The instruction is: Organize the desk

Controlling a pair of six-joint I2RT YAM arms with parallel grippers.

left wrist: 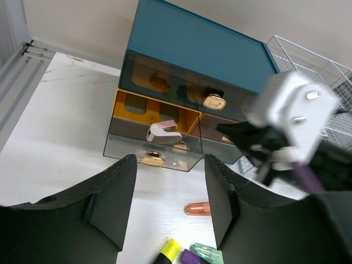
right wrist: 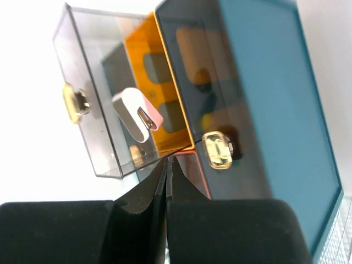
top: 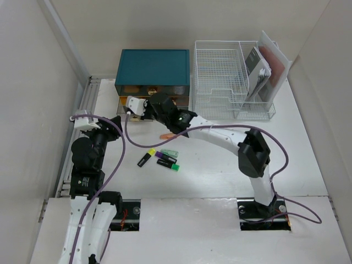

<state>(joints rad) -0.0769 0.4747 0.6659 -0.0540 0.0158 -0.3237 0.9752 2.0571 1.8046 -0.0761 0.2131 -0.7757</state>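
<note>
Plainly mid-sort. At the right gripper [right wrist: 166, 165]: fingers [right wrist: 187, 209] pressed pad to pad, clenched on nothing, just short of the teal drawer box [right wrist: 275, 82] and beside its pulled-out clear drawer [right wrist: 93, 66]. Inside that drawer, a small white gadget [right wrist: 133, 113], lying loose. At the left gripper [left wrist: 170, 192]: fingers [left wrist: 113, 203] part-way apart, grasping nothing, hovering over the desk [left wrist: 55, 137] and facing the same drawer.

Further out on the white desk, apart from the box: a loose huddle of yellow highlighter [top: 145, 158], purple highlighter [top: 165, 158], green highlighter [top: 168, 164] and mint highlighter [top: 170, 152], plus an orange piece [top: 166, 136] nearer the box. To the right of the box, a wire tray rack [top: 220, 71] with papers upright in its end slot.

Reads as the drawer-filling step, with the markers not yet put away. Next, probably: spread the right fingers, swing down to one marker, pinch across its barrel, lift, and drop it into the open drawer without nudging the drawer front.
</note>
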